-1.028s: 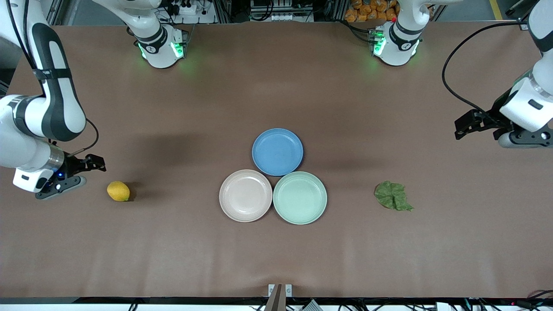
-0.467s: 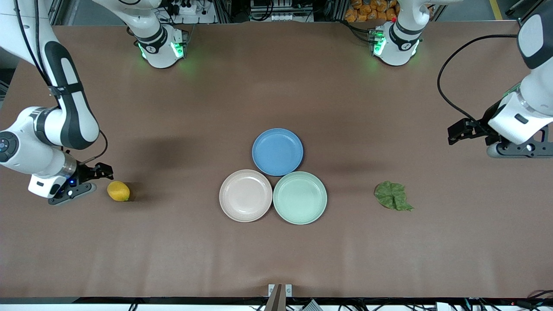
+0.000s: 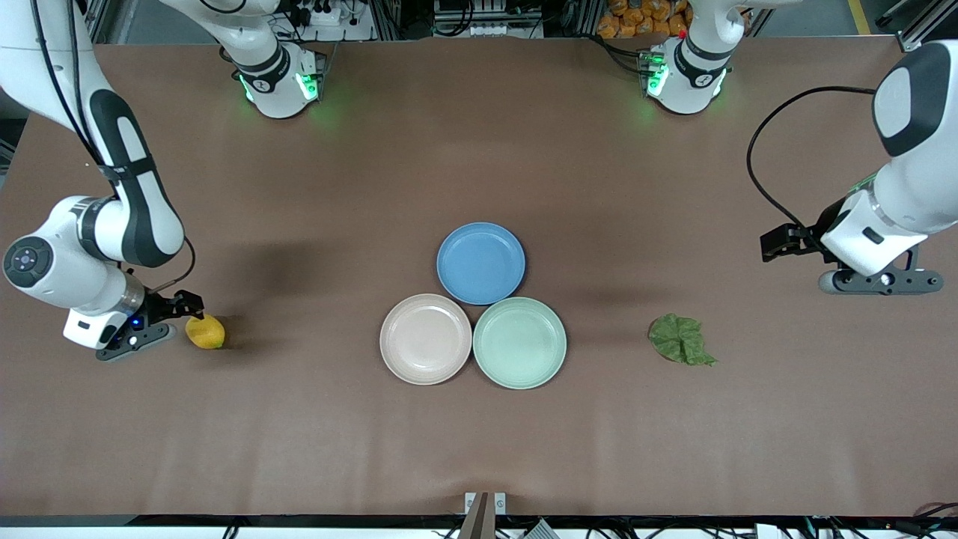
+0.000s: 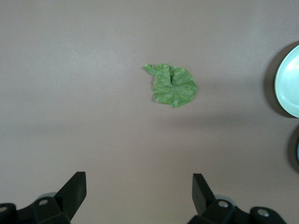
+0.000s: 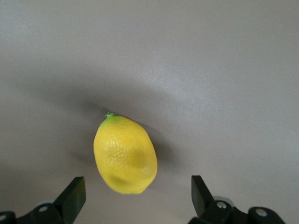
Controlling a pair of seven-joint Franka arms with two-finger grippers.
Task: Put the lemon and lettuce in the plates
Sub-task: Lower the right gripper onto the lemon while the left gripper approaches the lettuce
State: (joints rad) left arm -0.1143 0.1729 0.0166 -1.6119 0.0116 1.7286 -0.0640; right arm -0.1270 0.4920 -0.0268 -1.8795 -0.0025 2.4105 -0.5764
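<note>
Both jaws open — right gripper (image 3: pixel 191 307) beside lemon (image 3: pixel 205 332), left gripper (image 3: pixel 775 245) high above table, short of lettuce (image 3: pixel 680 340), no legible writing.

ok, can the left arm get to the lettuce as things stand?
Probably yes: the left gripper is open over bare table, and the lettuce lies flat, apart from the mint plate, nothing between.

High front view, wrist views looking down close

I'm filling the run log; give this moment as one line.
right gripper: open, at lemon | left gripper: open, above table, short of lettuce | beige plate, mint plate: empty
</note>
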